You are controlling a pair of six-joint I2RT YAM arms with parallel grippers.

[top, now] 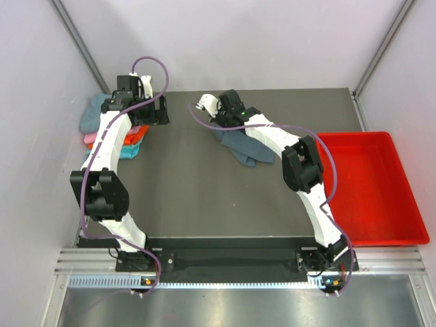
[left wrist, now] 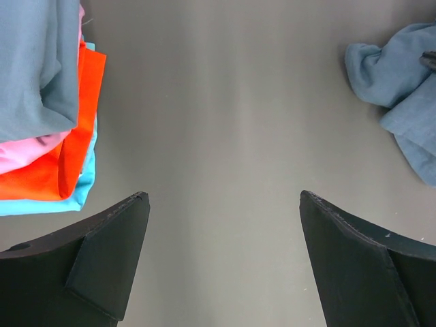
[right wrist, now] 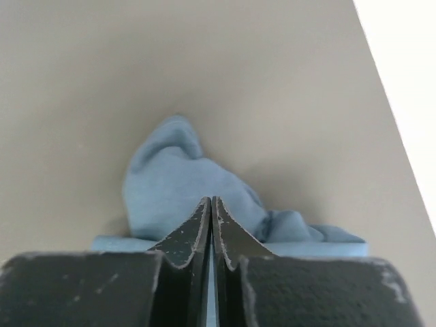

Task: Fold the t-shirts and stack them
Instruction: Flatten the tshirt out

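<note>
- While crumpled on the dark grey table (top: 204, 191), the slate blue-grey cloth t-shirt (right wrist: 170, 184) is under the closed right gripper (right wrist: 210, 203).
- The left gripper (left wrist: 221, 197) is held spread apart beside stacked folded cloth t-shirts (left wrist: 68, 136).

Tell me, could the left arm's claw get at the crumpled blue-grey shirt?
Probably yes. The left claw is open, and only bare table lies between it and the blue-grey shirt. But the right claw is shut above that shirt, its arm lying over part of it, so room looks tight.
</note>
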